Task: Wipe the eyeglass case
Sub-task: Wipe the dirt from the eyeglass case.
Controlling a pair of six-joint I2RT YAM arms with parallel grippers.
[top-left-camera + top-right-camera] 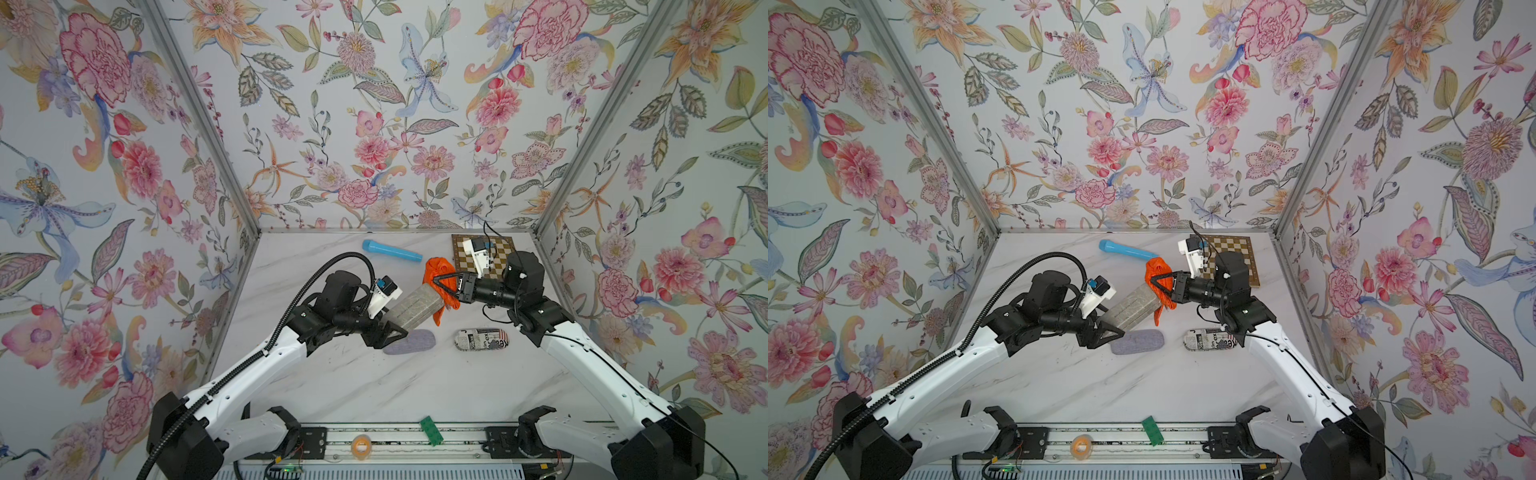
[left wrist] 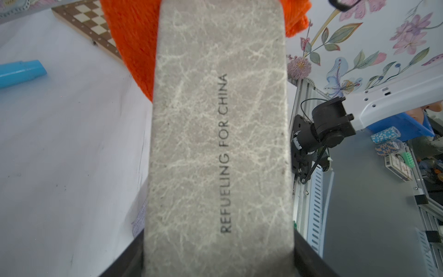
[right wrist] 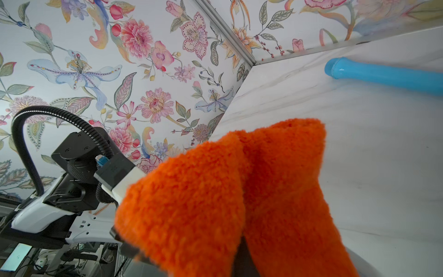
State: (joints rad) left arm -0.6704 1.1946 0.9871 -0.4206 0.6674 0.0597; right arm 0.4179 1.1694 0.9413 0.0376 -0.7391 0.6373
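The eyeglass case is a grey marbled oblong printed "REFUELING FOR CHINA". It is held tilted above the table. My left gripper is shut on its near end, one black finger on each long side. My right gripper is shut on a fluffy orange cloth. The cloth hangs against the far end of the case and hides the right fingers in the right wrist view.
On the marble table lie a purple felt pouch just below the held case, a newsprint-patterned case, a blue tube and a chessboard at the back right. A green brick and a tape roll rest on the front rail.
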